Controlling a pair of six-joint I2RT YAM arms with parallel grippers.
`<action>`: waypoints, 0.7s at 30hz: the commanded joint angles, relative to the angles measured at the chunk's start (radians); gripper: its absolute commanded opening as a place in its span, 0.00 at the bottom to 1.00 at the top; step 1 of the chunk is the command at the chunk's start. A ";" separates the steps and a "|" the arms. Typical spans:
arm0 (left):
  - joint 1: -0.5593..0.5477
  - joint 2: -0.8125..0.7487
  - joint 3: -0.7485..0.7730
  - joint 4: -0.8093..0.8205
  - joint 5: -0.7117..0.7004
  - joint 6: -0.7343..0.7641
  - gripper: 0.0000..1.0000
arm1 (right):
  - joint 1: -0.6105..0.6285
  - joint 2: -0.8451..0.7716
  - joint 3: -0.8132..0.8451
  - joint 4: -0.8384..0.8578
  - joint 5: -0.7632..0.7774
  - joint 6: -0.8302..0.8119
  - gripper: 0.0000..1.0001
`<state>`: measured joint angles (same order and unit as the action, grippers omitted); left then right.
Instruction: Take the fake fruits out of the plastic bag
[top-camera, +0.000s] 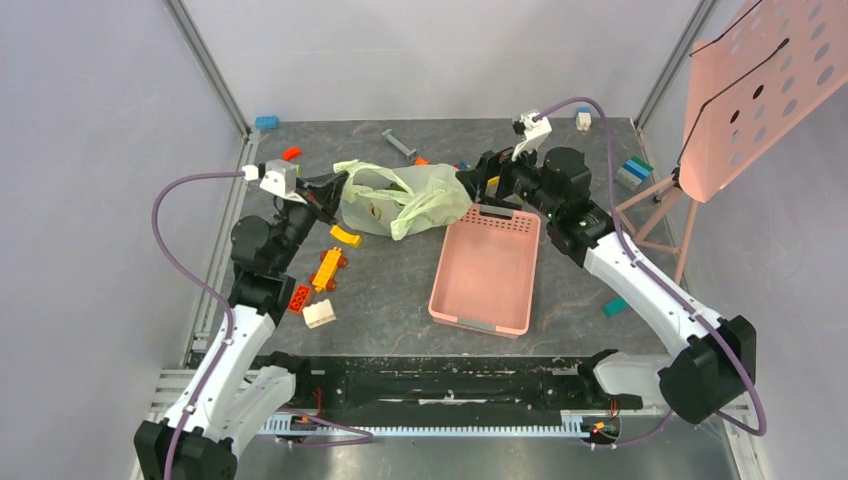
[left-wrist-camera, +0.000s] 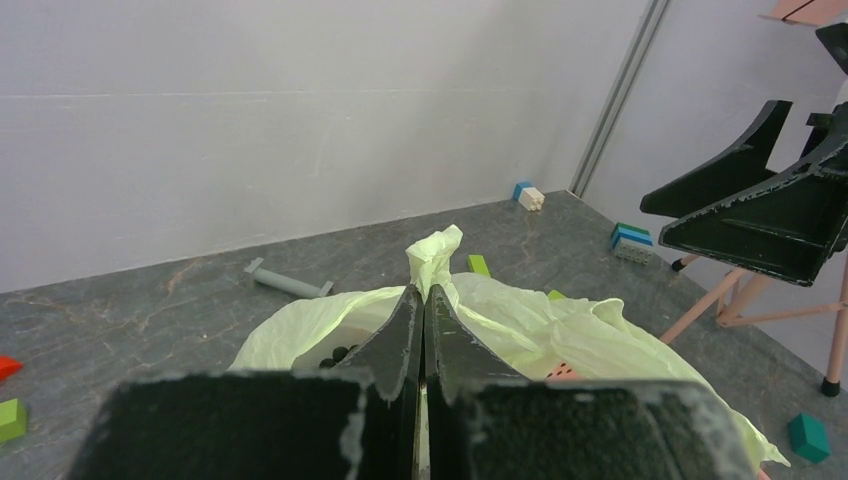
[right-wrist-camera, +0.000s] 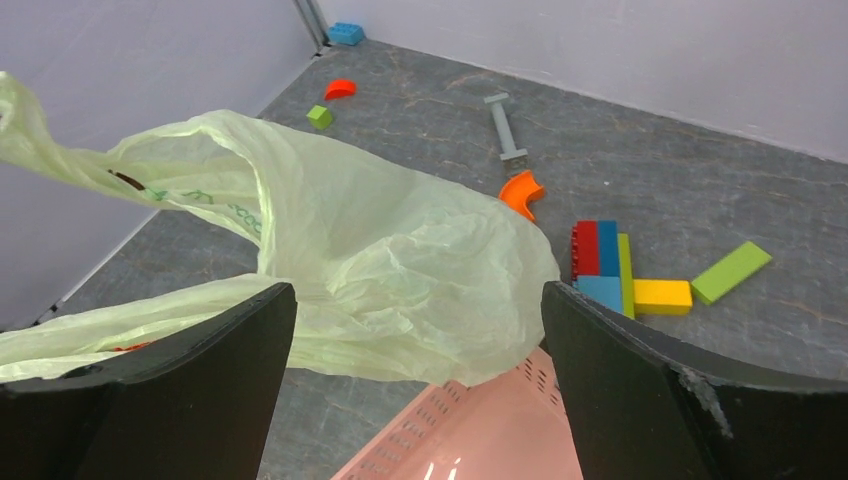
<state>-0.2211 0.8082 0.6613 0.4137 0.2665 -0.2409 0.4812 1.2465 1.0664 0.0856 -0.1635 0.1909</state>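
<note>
**Fruit inside the slumped bag**

The plastic bag (top-camera: 405, 195) is pale green, translucent and crinkled. It lies slumped at the far middle of the table, its left edge gathered upward and pinched by the left gripper (left-wrist-camera: 424, 296). Small blackish round fake fruits (left-wrist-camera: 338, 354) show inside, dim through the film.

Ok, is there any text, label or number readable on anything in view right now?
Nothing legible in any view.
On the bag: faint green print on the crumpled plastic, too blurred to read.
On the basket and the blocks: no markings visible.
</note>
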 joint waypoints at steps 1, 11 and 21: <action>0.003 -0.018 0.038 -0.009 -0.004 -0.017 0.02 | 0.007 0.044 0.093 0.030 -0.108 0.031 0.93; 0.003 -0.031 0.028 -0.035 -0.024 -0.009 0.02 | 0.291 0.322 0.631 -0.307 0.157 0.136 0.58; 0.003 -0.044 0.028 -0.034 -0.018 -0.020 0.02 | 0.377 0.572 0.832 -0.441 0.157 0.293 0.18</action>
<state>-0.2211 0.7799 0.6613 0.3725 0.2596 -0.2405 0.8310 1.7466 1.8618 -0.2707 -0.0227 0.4118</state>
